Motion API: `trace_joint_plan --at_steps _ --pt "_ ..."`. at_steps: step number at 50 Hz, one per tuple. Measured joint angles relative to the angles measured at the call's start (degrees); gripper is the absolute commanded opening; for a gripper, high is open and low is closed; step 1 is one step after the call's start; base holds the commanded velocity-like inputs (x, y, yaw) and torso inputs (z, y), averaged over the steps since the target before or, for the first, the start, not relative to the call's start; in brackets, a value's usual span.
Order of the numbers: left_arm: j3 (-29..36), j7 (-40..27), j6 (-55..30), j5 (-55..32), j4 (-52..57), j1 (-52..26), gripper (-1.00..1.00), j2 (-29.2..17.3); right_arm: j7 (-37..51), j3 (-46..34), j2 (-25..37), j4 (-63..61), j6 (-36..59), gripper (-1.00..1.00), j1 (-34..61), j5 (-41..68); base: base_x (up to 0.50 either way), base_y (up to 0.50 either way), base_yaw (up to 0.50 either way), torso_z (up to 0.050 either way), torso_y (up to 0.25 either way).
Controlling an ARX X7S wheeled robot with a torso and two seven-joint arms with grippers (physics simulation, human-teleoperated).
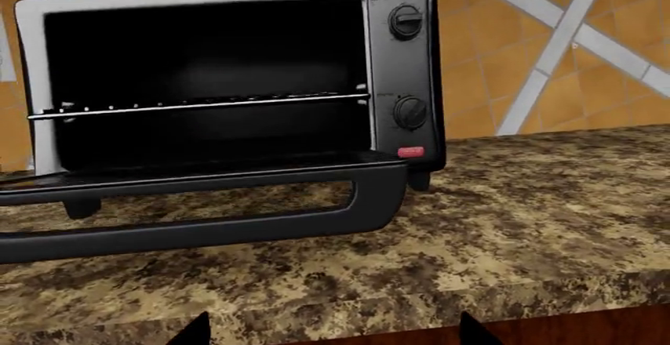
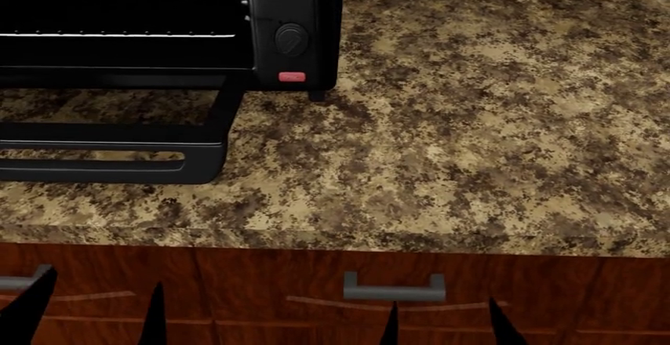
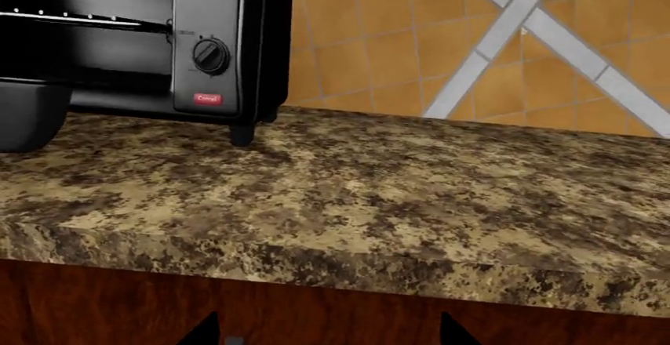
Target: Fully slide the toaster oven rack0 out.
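Note:
The black toaster oven (image 1: 403,70) stands on the speckled counter with its door (image 1: 209,204) folded down flat in front. Inside, the rack0 (image 1: 199,103) sits fully in the cavity, its silvery front bar level. It also shows in the head view (image 2: 115,35) and the right wrist view (image 3: 84,19). My left gripper (image 1: 331,331) is open and empty, low in front of the counter edge, well short of the door. My right gripper (image 3: 322,331) is open and empty, in front of the wooden cabinet below the counter, right of the oven (image 3: 225,39).
The granite counter (image 2: 471,125) stretches right of the oven. Below it are wooden drawers with a grey handle (image 2: 395,288). An orange tiled wall (image 3: 398,39) with white diagonal bands stands behind.

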Motion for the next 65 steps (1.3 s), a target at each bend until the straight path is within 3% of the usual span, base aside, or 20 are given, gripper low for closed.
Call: trace_joint_plan --at_steps 16,31,65 --pt "2.4 0.9 -19.4 1.8 18.3 -8.3 1.0 -5.4 -2.3 1.3 5.8 -19.9 21.9 1.0 6.1 0.2 0.0 0.0 0.0 0.05 0.033" --pt "2.7 3.2 -33.9 1.6 26.6 -19.2 1.0 -8.3 -4.6 2.3 10.0 -32.6 40.2 1.0 15.9 1.5 0.0 0.22 0.0 0.05 0.033" --pt "2.7 3.1 -39.7 1.3 28.9 -24.5 1.0 -9.9 -5.4 3.4 11.1 -39.0 47.0 1.0 20.4 4.0 0.02 0.47 0.0 0.047 0.031"
